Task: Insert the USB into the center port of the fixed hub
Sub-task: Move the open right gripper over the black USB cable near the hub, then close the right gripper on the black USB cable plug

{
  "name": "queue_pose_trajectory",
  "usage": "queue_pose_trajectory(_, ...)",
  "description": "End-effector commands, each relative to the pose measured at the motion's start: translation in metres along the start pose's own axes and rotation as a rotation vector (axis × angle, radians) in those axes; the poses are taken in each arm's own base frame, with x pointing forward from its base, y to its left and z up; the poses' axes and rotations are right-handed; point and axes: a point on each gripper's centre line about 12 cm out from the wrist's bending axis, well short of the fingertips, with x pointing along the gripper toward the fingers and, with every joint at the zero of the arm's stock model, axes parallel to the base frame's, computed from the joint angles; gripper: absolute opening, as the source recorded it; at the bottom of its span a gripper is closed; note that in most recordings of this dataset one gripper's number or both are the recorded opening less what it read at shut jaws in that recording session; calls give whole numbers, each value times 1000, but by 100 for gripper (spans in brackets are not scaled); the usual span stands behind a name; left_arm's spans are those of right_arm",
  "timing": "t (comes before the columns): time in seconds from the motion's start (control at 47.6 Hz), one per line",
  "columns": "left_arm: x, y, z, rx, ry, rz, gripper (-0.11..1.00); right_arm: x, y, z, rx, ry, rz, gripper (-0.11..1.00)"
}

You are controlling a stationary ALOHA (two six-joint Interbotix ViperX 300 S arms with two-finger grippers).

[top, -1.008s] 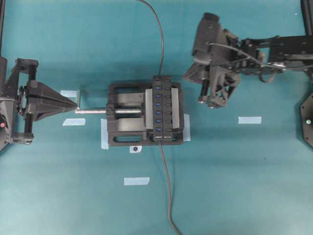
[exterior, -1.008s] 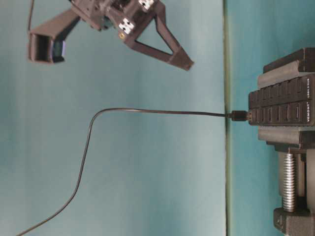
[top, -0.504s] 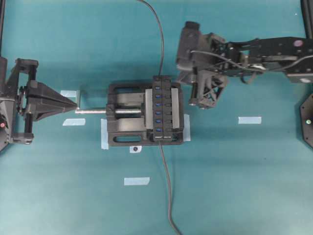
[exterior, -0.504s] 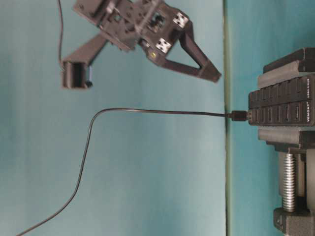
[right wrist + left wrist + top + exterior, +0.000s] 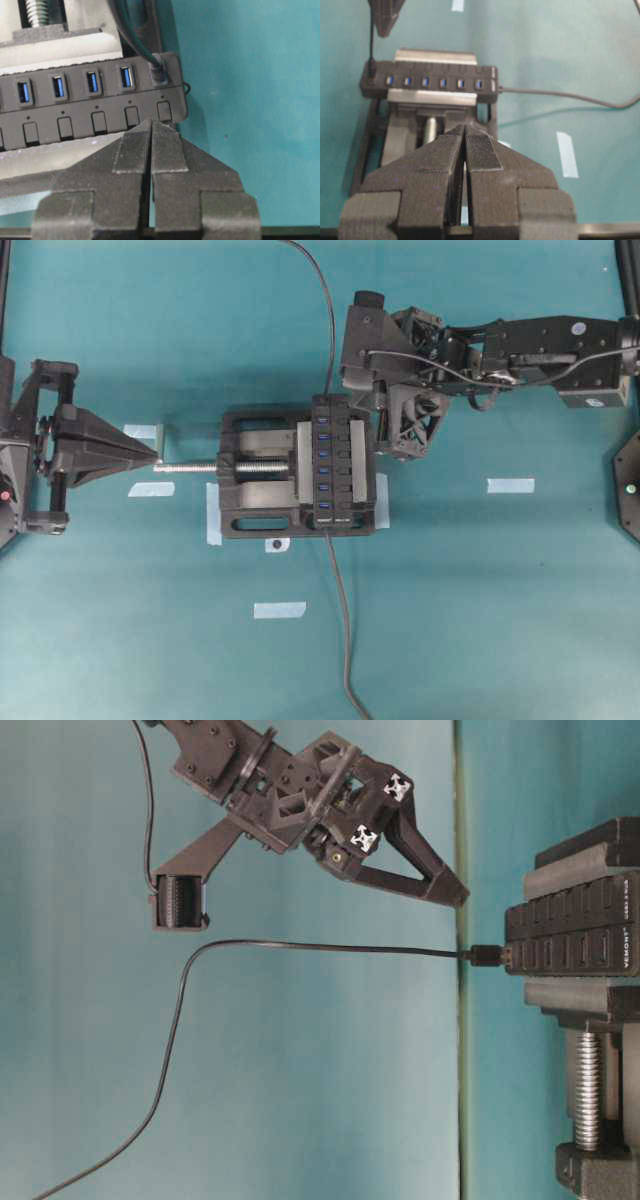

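1. The USB (image 5: 159, 70), a small black plug on a thin dark cable (image 5: 326, 320), sits in the end port of the fixed hub (image 5: 340, 465). That port is at the far end of the row, well apart from the center port (image 5: 425, 81), which stands empty and blue.
2. The right gripper (image 5: 151, 125) hangs just above that end of the hub with its ribbed fingers pressed together, holding nothing. They would have to part before any grasp.
3. The left gripper (image 5: 465, 131) is likewise clenched and empty. It points at the screw end of the black vise (image 5: 250, 510) that clamps the hub.
4. Handling, as it looks from here: the plug is light, rigid and short, with smooth plastic sides that could slip between the pads. The cable is limp and springy, so it will drag and may twist the plug once it is free.
5. The best hold seems to be across the flat sides of the plug's housing, close to the hub, not on the cable. A pull on the cable risks bending the joint.
6. The port's friction calls for a straight pull along its axis, and the vise should keep the hub from lifting.
7. White lettering on the hub's end face reads "VEMONT" (image 5: 632, 956). A smaller line beside it is too fine to read.
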Motion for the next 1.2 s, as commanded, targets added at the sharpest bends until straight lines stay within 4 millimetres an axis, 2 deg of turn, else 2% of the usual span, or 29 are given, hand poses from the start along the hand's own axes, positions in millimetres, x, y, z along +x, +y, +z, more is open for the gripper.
queue_pose_trajectory(0.0,-1,0,5,-1,-15,1,1,-7,-4,14,-7,-51,-9,-2)
queue_pose_trajectory(0.315,-3,1,6,-2,-23,3,1,-7,-8,20,-19,-126,-20,1)
queue_pose_trajectory(0.483,-4,1,6,-3,-25,3,1,-6,-7,17,-33,-133,-21,11)
queue_pose_trajectory(0.588,-3,1,5,0,-23,3,1,-4,-7,14,-23,-124,-20,29)
queue_pose_trajectory(0.756,-3,1,5,-2,-23,3,1,1,-7,12,-19,-112,-18,74)
queue_pose_trajectory(0.819,-3,1,5,-3,-23,3,1,2,-6,13,-20,-117,-17,84)
queue_pose_trajectory(0.987,-4,1,6,-3,-25,3,1,6,-6,16,-20,-143,-19,78)
queue_pose_trajectory(1.176,-4,1,6,-3,-25,3,1,13,-6,17,-24,-178,-21,77)
